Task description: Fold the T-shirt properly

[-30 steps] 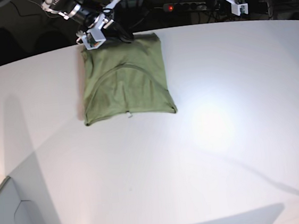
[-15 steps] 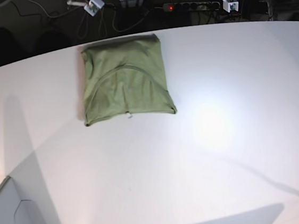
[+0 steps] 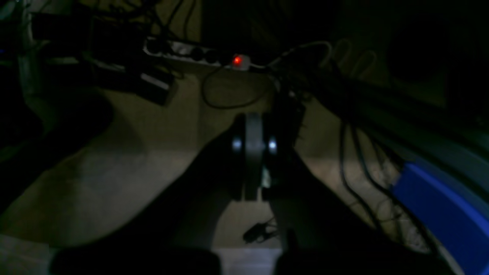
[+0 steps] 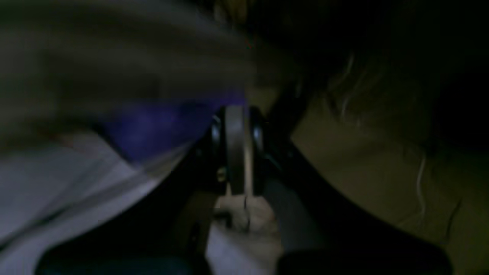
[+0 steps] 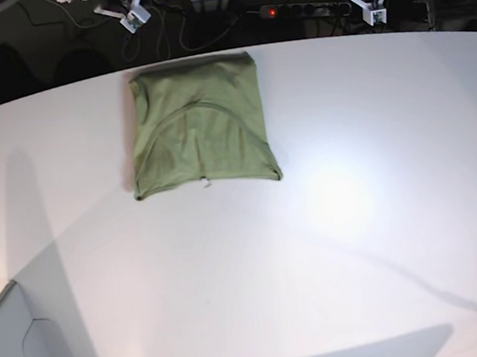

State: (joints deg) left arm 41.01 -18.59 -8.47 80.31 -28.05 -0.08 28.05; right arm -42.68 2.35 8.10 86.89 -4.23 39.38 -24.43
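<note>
While each tool [image 5: 130,20] hangs off-table, the T-shirt [image 5: 199,124] lies folded, apart

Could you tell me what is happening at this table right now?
A two-armed robot is working on folding a T-shirt. The green shirt lies folded into a compact rectangle on the white table, toward its far side, and nothing is touching it. The right gripper and the left gripper are both shut and empty, held beyond the table's far edge, above the cables and the power strip there. The fold looks done or nearly done.
</note>
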